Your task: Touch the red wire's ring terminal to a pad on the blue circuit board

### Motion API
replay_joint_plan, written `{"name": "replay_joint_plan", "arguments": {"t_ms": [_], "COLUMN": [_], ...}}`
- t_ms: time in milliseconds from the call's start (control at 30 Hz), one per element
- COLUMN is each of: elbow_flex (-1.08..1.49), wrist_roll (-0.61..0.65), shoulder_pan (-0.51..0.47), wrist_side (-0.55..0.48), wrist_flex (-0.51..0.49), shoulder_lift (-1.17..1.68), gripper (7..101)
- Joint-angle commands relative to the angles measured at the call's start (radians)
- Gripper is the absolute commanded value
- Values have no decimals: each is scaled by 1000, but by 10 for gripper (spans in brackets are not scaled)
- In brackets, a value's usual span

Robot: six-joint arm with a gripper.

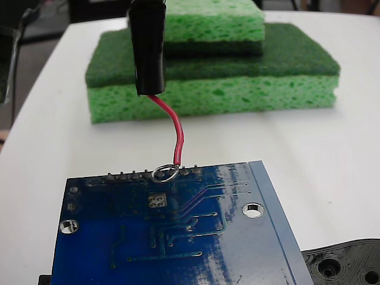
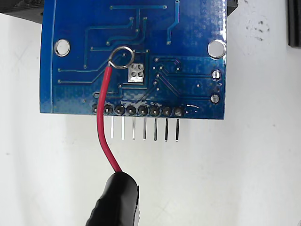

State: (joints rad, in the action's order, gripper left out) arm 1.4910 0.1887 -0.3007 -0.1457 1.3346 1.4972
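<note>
The blue circuit board [image 1: 178, 237] lies flat on the white table, and fills the top of the wrist view [image 2: 188, 47]. Its pad [image 1: 157, 200] is a small silver square with four dark holes [image 2: 137, 73]. The red wire [image 1: 176, 133] curves down from a thick black sleeve [image 1: 147, 47]. Only a dark block at the top edge of the fixed view shows of my gripper [image 1: 147, 3], which holds the sleeve. The ring terminal [image 1: 164, 173] hangs slightly above the board near the solder bumps. In the wrist view the ring terminal [image 2: 122, 57] sits just up-left of the pad, at its corner.
Two stacked green sponges [image 1: 214, 89] stand behind the board. A black plastic piece with holes [image 1: 347, 264] lies at the lower right of the fixed view. Header pins [image 2: 143, 128] stick out from the board's edge toward the sleeve [image 2: 115, 200].
</note>
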Motion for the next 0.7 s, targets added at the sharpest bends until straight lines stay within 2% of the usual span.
{"name": "replay_joint_plan", "arguments": {"t_ms": [33, 700], "elbow_flex": [-12, -3], "wrist_roll": [0, 0], "shoulder_pan": [-2, -12], "wrist_side": [3, -6], "wrist_flex": [2, 2], "shoulder_lift": [2, -18], "gripper": [1003, 1003]}}
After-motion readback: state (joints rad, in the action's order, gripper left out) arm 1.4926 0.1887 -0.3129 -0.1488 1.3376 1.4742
